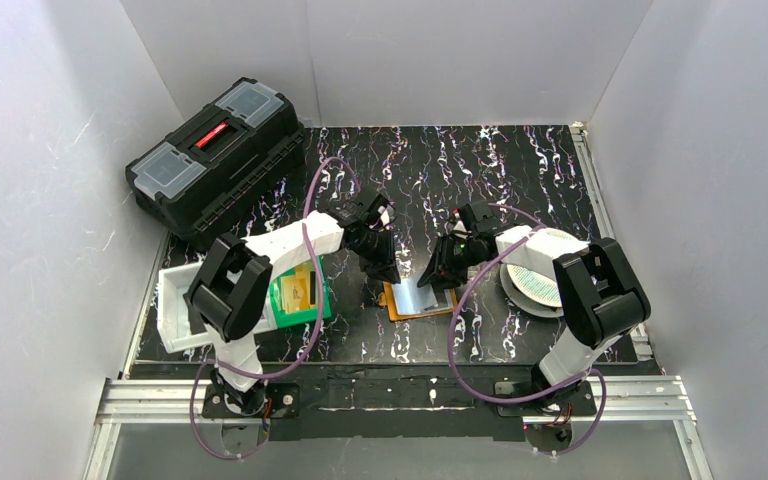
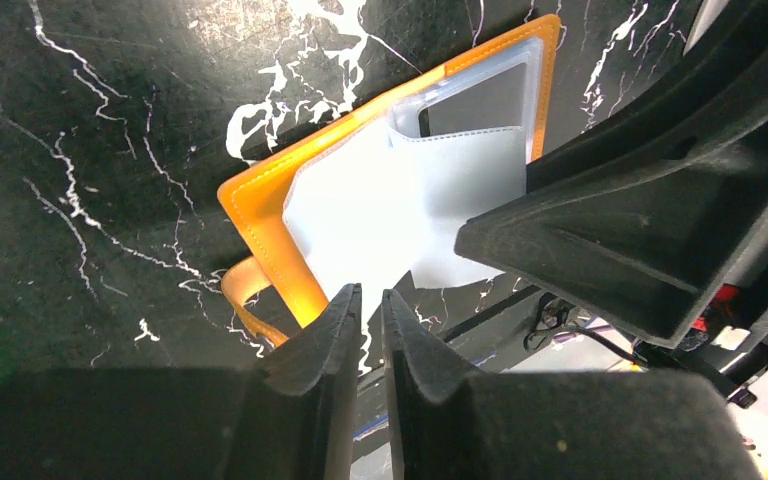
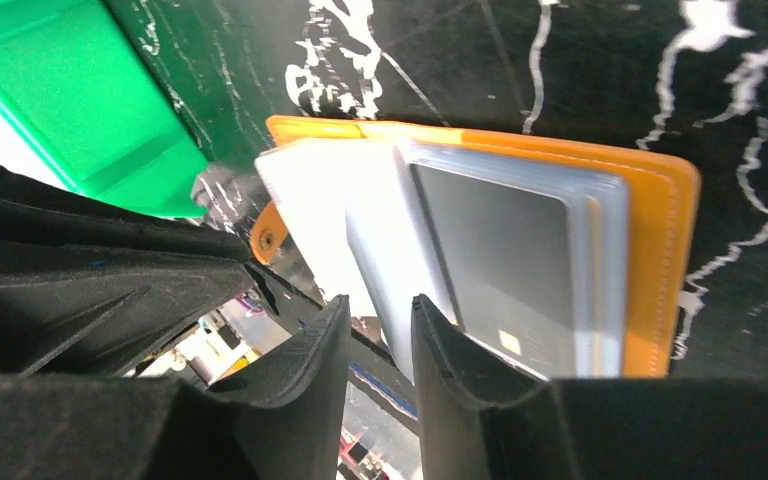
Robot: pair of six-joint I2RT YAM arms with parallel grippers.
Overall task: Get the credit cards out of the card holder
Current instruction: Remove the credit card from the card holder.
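1. The card holder lies open on the table, midway between the two arms, clear sleeves facing up.
2. A dark card sits inside the top sleeve, not yet out.
3. The left gripper is at the holder's left side. Its jaws are almost together with a slim gap, tips at a sleeve's edge. I cannot tell whether it pinches the sleeve.
4. The right gripper is at the holder's right side, jaws a little apart, the edge of a raised sleeve visibly between them.
5. A green bin lies left of the holder and a round disc lies right.
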